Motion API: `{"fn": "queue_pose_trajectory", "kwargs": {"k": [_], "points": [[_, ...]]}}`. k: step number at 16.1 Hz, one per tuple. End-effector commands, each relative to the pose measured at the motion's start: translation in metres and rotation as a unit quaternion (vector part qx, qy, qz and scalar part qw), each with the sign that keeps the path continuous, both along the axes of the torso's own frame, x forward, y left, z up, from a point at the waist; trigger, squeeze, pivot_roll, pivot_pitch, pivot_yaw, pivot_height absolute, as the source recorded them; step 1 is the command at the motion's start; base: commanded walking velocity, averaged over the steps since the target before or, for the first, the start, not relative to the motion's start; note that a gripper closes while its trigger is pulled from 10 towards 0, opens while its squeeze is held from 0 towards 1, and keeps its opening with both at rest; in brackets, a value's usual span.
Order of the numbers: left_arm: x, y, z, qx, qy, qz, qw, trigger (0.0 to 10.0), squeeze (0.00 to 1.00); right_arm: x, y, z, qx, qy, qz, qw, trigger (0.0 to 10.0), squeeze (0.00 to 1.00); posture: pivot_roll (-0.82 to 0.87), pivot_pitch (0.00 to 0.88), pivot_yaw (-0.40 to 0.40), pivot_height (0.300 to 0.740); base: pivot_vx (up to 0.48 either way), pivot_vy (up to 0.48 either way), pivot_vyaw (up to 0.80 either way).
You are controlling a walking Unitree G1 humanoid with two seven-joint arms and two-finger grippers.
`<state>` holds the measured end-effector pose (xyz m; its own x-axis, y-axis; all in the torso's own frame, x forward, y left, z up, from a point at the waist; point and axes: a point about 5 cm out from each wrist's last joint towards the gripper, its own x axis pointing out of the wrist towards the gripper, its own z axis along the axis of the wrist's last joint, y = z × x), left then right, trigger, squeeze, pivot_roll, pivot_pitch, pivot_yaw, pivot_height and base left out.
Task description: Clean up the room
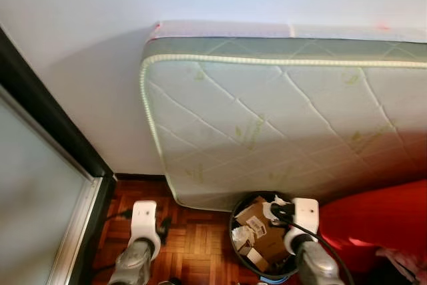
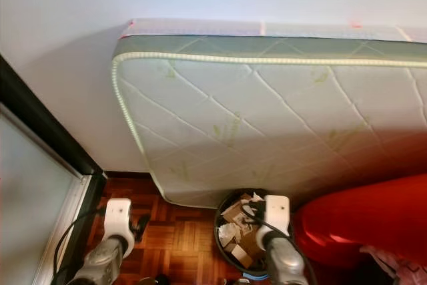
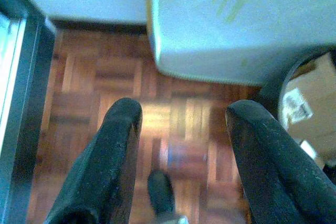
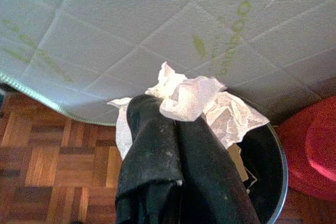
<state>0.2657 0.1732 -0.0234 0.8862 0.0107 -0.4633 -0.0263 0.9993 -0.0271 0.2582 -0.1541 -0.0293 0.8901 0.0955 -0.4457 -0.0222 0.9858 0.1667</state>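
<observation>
My right gripper is shut on a crumpled white paper and holds it over the far part of a black waste bin. Seen from the head, that gripper hangs over the bin, which holds several cardboard scraps and paper bits. My left gripper is open with nothing between its fingers, above the bare parquet floor to the left of the bin. The left arm is low at the picture's bottom.
A white quilted mattress leans on the wall right behind the bin. A red soft seat sits to the right of the bin. A dark-framed glass door bounds the left side. Parquet floor lies between door and bin.
</observation>
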Motion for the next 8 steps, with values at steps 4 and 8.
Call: {"fn": "queue_pose_trajectory", "kwargs": {"k": [4,8], "points": [[0.009,-0.003,0.014,-0.011,-0.060,0.005,0.998,10.0,0.00,-0.016,-0.046,-0.005,-0.018,0.009,-0.033,0.999,10.0,0.00,-0.06,0.220,-0.039,0.740,0.000,0.000,0.00],[0.008,-0.007,0.014,-0.015,-0.068,0.000,0.998,10.0,0.00,-0.015,-0.042,-0.007,-0.031,0.022,-0.040,0.998,10.0,0.00,-0.06,0.219,-0.039,0.702,0.000,0.000,0.00]]}}
